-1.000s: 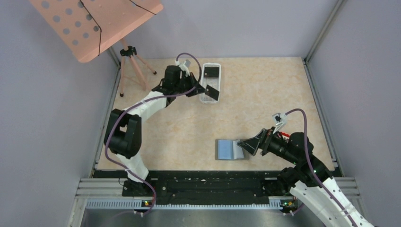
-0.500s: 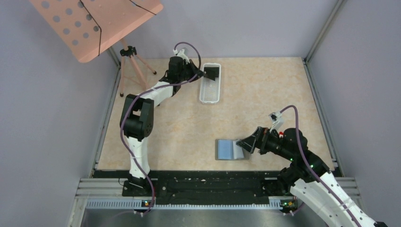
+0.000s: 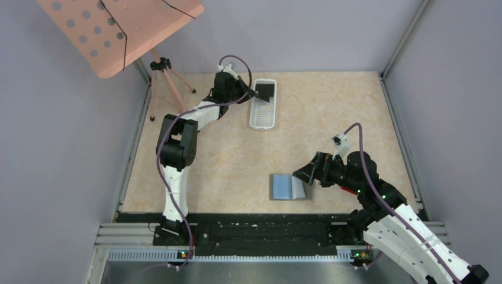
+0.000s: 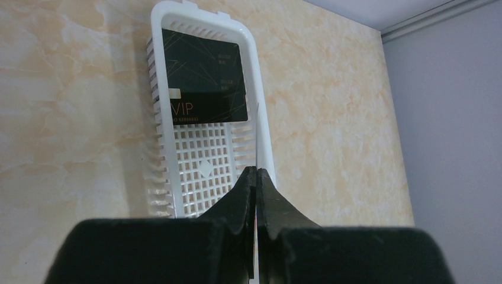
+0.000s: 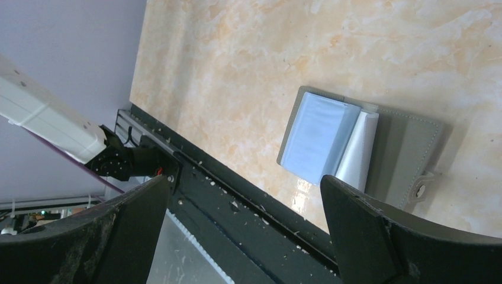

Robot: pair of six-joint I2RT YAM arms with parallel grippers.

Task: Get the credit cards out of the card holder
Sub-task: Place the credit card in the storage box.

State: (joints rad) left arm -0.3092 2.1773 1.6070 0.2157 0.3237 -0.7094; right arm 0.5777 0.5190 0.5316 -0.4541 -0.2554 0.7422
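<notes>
Grey holder is seen open at the near edge of the surface, with the right claw spread wide over its right side. It could be dragged whole if a leaf is snagged. At the far side, the left claw is clamped on an edge-on card over the basket.

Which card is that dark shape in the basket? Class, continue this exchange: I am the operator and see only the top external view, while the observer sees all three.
Observer: It is a black card lettered VIP, lying flat at the far end of the white basket.
Operator: Is the left gripper open?
Observer: No, the left gripper has its fingers pressed together.
Operator: Is there anything on the card holder that I cannot see?
Observer: Yes, the card holder has a small snap tab sticking out from its grey cover's edge.
</notes>
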